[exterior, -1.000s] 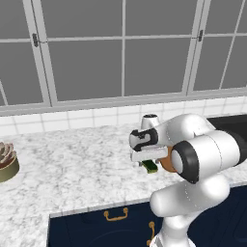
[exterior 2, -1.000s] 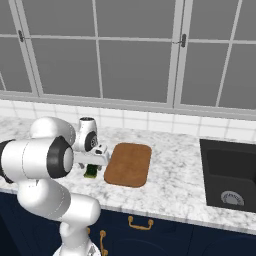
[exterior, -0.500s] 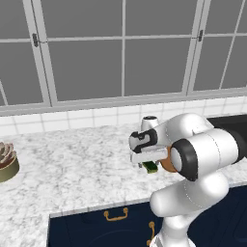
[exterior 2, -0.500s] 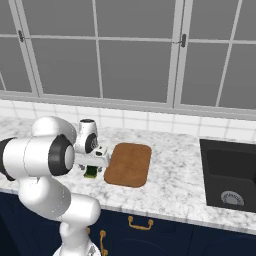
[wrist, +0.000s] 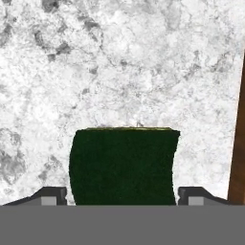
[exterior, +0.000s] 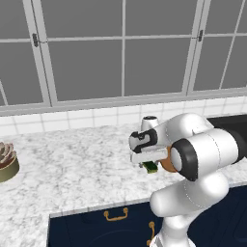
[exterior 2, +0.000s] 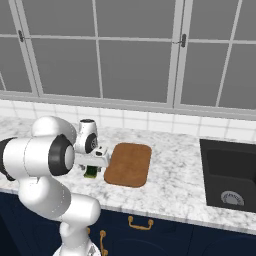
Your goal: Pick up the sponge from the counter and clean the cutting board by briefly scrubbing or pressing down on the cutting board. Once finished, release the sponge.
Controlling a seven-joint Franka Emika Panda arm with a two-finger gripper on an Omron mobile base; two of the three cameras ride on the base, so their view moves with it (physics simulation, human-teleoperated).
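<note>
Green sponge [wrist: 123,165] sits between my gripper [wrist: 123,195] fingers, jaws closing but grip unconfirmed; I'm mid-grasp, next lift it across to the cutting board [exterior 2: 128,164]

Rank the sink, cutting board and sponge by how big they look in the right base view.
1. Sink, cut off by the picture's edge, so its margin over the board is unsure.
2. Cutting board.
3. Sponge, by far the smallest, partly hidden under the gripper.
</note>
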